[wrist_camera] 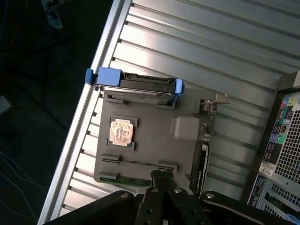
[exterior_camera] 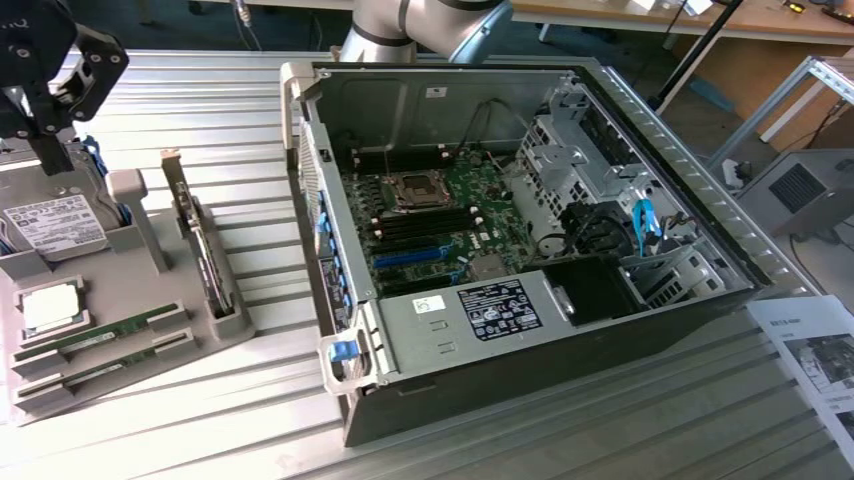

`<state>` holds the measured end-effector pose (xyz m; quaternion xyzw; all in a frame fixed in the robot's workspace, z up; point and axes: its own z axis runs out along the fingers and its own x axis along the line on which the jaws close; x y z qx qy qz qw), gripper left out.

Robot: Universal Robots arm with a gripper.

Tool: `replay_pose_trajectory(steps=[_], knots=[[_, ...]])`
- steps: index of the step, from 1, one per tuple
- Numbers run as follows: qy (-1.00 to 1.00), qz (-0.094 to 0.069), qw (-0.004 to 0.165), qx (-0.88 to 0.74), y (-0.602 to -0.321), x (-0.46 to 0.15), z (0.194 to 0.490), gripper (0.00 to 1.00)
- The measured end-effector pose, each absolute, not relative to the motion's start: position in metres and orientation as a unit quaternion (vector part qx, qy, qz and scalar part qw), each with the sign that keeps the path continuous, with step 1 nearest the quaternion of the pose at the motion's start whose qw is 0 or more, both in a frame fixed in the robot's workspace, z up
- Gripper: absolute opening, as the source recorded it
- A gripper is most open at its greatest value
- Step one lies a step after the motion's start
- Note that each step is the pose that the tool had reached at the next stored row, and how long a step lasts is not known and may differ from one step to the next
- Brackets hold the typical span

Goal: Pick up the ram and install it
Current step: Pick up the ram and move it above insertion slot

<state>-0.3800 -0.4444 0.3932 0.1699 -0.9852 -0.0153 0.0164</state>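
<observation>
A ribbed metal table carried the whole setup, with wooden benches and a metal frame behind it. The gripper hung above the end of the table at the exterior view's left, clear of everything below. In the wrist view its fingers stood pressed together with nothing between them.

Under the gripper sat a grey holder tray. Both ram sticks stood on edge in its clips, side by side and parallel: one ram stick toward the middle of the tray, the second ram stick at the tray's outer edge. In the wrist view the first stick showed as a thin dark line between its clips, and the second showed green just beside it.

A square CPU chip lay next to them on the tray. A hard drive in a blue carrier stood beyond it, and an expansion card stood on edge along the side of the tray facing the computer.

To the exterior view's right, well apart from the tray, an open computer case lay on its side. Its green motherboard was exposed, with black memory slots beside the CPU socket. A printed sheet lay past the case.
</observation>
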Motion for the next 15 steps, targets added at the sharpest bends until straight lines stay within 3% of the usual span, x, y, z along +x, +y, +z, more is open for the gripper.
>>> replay_pose_trajectory(steps=[15], knots=[[-0.961,-0.013,0.018,0.276,-0.4444,-0.38,0.3932,0.11]])
